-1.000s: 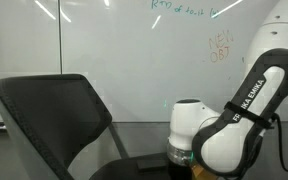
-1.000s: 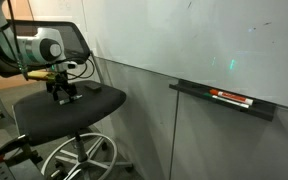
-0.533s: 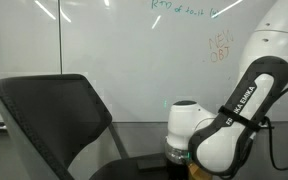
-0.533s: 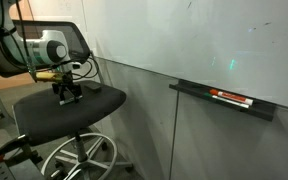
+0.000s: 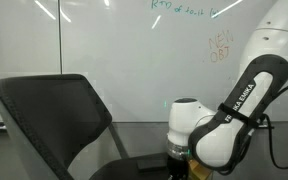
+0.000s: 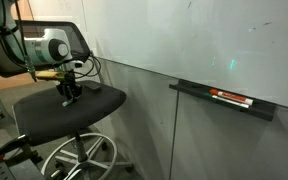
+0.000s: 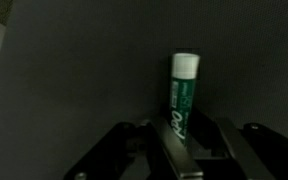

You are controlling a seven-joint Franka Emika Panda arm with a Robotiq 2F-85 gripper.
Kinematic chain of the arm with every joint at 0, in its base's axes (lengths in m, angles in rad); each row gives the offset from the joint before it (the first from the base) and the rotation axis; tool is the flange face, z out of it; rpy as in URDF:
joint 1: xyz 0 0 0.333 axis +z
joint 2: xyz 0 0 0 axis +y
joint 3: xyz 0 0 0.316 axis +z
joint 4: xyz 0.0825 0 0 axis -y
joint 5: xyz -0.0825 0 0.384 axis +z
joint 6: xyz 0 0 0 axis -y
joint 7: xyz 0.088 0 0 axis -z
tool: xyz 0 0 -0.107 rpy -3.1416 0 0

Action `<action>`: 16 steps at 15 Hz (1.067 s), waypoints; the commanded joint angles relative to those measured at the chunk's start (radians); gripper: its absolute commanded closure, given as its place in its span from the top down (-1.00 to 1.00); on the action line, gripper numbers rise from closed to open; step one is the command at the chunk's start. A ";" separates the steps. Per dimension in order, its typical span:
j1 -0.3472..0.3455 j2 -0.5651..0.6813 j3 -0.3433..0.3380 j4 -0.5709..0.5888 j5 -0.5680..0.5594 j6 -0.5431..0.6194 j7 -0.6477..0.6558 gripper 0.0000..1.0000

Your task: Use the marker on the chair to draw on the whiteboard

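Note:
In the wrist view a green marker (image 7: 182,92) with a white cap lies on the dark seat of the chair (image 7: 74,70), its lower end between my fingers. My gripper (image 7: 189,140) is closing on the marker. In an exterior view the gripper (image 6: 69,96) points straight down onto the chair seat (image 6: 92,104); the marker is too small to make out there. The whiteboard (image 6: 204,40) fills the wall behind the chair, and its faint handwriting shows in an exterior view of the whiteboard (image 5: 134,50).
The chair's curved backrest (image 5: 54,115) rises beside the arm (image 5: 234,110). A grey ledge (image 6: 224,101) on the board carries whiteboard markers. The chair's wheeled base (image 6: 79,160) stands on the floor below.
The jaws have gone from open to nearly shut around the marker's lower end. The arm has hardly shifted over the seat.

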 commanded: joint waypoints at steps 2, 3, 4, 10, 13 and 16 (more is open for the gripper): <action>0.004 -0.022 -0.007 -0.008 -0.017 -0.034 0.009 -0.89; 0.006 -0.028 -0.009 -0.009 -0.020 -0.045 0.011 -0.89; 0.005 -0.033 -0.007 -0.009 -0.020 -0.056 0.008 -0.89; -0.043 -0.083 0.033 -0.002 0.004 -0.188 -0.030 -0.89; -0.058 -0.122 0.039 0.001 -0.007 -0.240 -0.028 -0.89; -0.062 -0.159 0.020 0.017 -0.045 -0.276 -0.005 -0.89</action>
